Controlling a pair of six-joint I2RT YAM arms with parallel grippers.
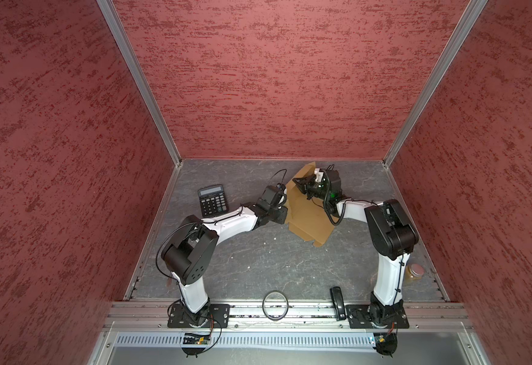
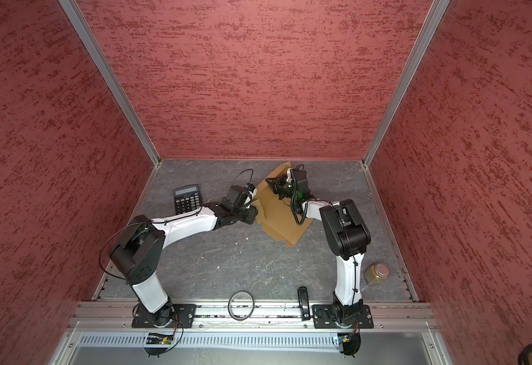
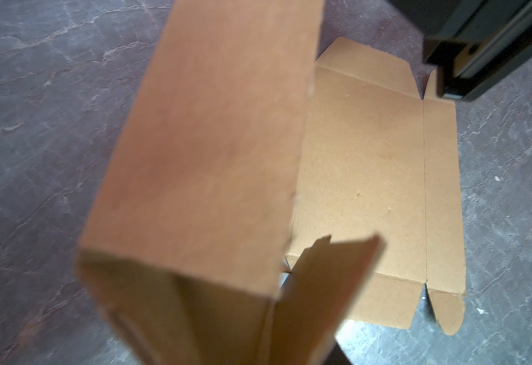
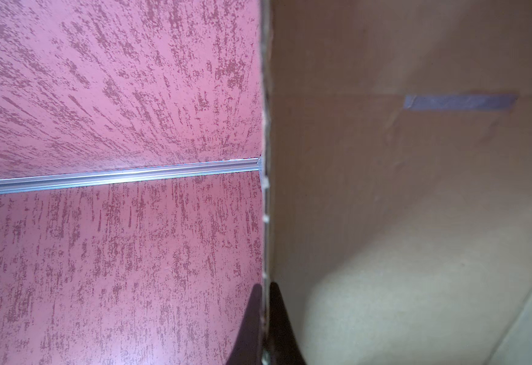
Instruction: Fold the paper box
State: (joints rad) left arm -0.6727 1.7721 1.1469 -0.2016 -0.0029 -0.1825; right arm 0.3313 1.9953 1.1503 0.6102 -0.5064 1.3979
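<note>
Red mottled walls (image 1: pixel 290 79) joined by aluminium posts (image 1: pixel 138 82) close in a dark grey, marble-veined tabletop (image 1: pixel 258 262). In both top views the paper box (image 1: pixel 313 221) lies toward the far edge, a little right of the middle. It is mostly flat, with its far panel lifted off the surface. A calculator (image 1: pixel 213 200) sits in the far half near the left edge, and a lidded jar (image 1: pixel 415 272) stands by the right edge toward the near right corner. A ring (image 1: pixel 275 305) and a black handheld object (image 1: pixel 338 302) lie at the near edge. The left arm (image 1: pixel 226 222) stretches low from the near edge with its elbow raised, and the left gripper (image 2: pixel 253 216) meets the box's left side; it is partly open. The right arm (image 1: pixel 388 227) bends in from the right with its forearm pointing left, and the right gripper (image 1: pixel 299 182) reaches the lifted panel. From the left wrist, a blurred raised panel fills the centre and the flat base panel lies beyond it on the grey surface; the fingers are mostly hidden. From the right wrist, the gripper's dark fingertips (image 4: pixel 279 309) are pressed together on the thin edge of the upright panel, with red wall and a post behind.
</note>
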